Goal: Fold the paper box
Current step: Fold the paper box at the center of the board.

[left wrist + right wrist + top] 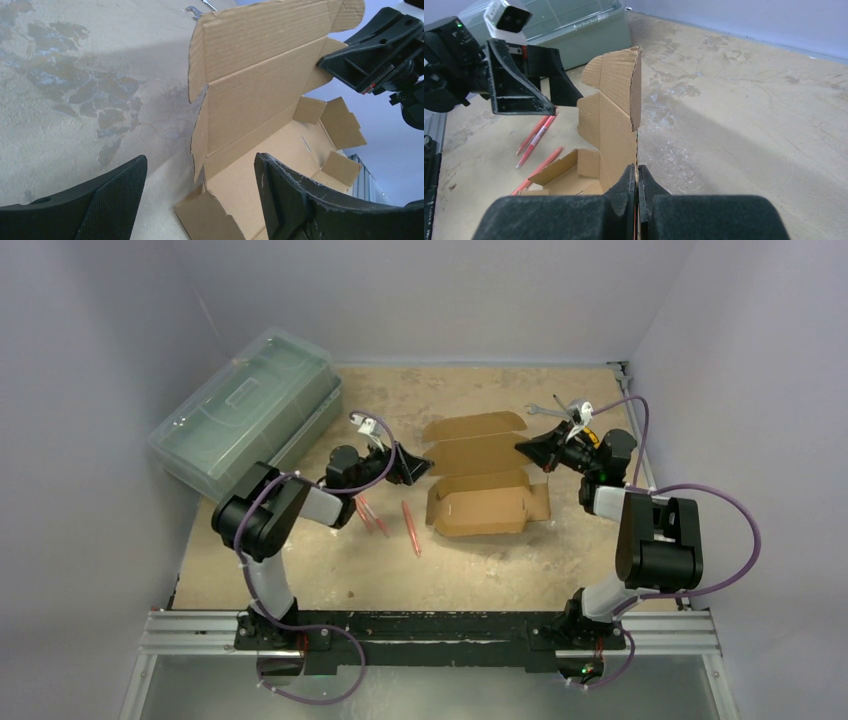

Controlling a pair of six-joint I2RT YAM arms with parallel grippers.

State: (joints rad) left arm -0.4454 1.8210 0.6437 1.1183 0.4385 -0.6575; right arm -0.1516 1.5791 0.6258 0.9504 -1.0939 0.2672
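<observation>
The paper box (480, 485) is a brown cardboard piece in the middle of the table, its front wall folded up and its lid panel (260, 60) standing upright at the back. My right gripper (637, 170) is shut on the right edge of that upright panel (616, 115); in the top view the right gripper (525, 448) sits at the box's back right. My left gripper (200, 165) is open at the box's left end, one finger over the box floor and the other over the table. From above, the left gripper (420, 466) touches nothing that I can see.
A large translucent green case (245, 410) lies at the back left. Red pens (410, 528) lie on the table just left of the box, below my left arm. A small metal wrench (545, 410) rests near the back right, behind my right wrist.
</observation>
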